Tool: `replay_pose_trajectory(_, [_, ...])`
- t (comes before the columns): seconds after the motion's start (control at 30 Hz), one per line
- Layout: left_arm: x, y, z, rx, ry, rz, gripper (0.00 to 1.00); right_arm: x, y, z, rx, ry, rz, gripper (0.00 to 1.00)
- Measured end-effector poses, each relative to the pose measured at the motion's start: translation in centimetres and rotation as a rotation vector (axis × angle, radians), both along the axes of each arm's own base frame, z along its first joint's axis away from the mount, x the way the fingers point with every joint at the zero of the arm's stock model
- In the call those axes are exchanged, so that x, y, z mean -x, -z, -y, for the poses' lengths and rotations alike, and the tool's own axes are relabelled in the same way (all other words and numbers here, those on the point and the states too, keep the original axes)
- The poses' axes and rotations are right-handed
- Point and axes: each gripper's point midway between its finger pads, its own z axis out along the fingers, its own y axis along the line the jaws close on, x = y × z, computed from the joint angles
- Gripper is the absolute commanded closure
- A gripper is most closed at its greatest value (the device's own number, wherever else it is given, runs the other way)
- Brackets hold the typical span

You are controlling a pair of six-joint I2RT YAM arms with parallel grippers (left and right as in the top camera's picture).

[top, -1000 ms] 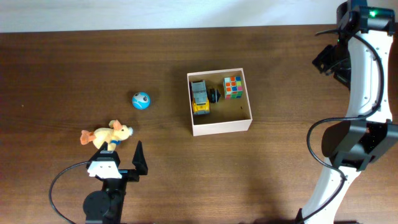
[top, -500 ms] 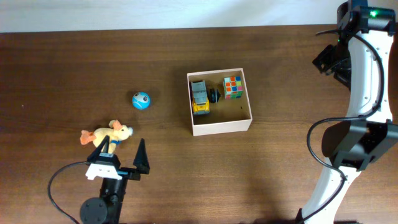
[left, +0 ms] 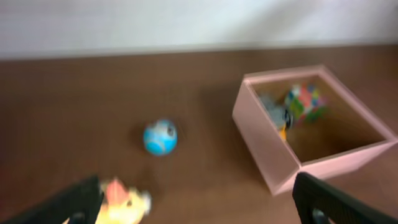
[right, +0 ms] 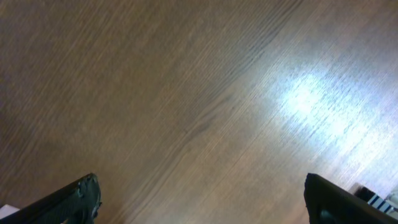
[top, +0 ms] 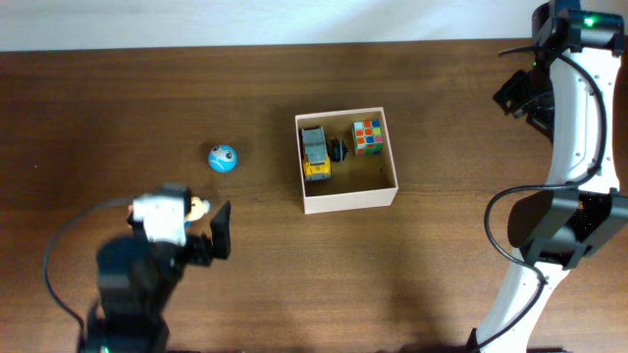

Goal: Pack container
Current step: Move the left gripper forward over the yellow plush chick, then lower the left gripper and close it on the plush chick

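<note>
L gripper [left: 199, 200], jaws spread wide, is hovering over the plush toy [left: 124, 198] at approx 8-9 o'clock of the mid-table container [top: 348, 201]; pick step seems in hand, next calling for dropping & pinching it, w/ R gripper [right: 208, 196] idling spread.

Box [top: 348, 202]: square, shallow, open top, white outside, tan inside. Sits upright and flat on the table [top: 442, 275], a bit right of center, edges nearly square to the table edge with a slight twist. Holds three items: yellow-grey truck [top: 315, 153] against the left wall, multicolour cube [top: 368, 137] in the far right corner, small black piece [top: 339, 150] between them. Near right part of the floor is bare. In the blurred left wrist view the box [left: 266, 148] sits at right.
</note>
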Motion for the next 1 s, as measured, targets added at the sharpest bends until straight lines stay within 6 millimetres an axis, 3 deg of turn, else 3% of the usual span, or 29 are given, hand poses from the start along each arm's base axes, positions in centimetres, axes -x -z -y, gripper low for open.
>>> replay_pose_trajectory(0.1, [-1.4,0.3,0.1,-0.017,0.005,-0.179,0.01,0.0,0.0,0.0,0.0,0.0,0.001,0.01])
replay_pose_trajectory(0.27, [-3.2,2.9,0.5,-0.024,0.027,-0.459,0.01,0.0,0.0,0.0,0.0,0.0,0.001,0.01])
replay_pose_trajectory(0.47, [-5.6,5.2,2.9,0.064,0.132,-0.569,0.01,0.0,0.0,0.0,0.0,0.0,0.0,0.01])
replay_pose_trajectory(0.73, [-7.5,8.6,4.1,0.117,0.181,-0.648,0.01,0.0,0.0,0.0,0.0,0.0,0.0,0.01])
replay_pose_trajectory(0.87, [-7.8,10.3,3.2,0.089,0.122,-0.697,0.01,0.0,0.0,0.0,0.0,0.0,0.0,0.01])
replay_pose_trajectory(1.0, [-7.0,12.5,-0.3,0.016,-0.124,-0.799,0.01,0.0,0.0,0.0,0.0,0.0,0.001,0.01])
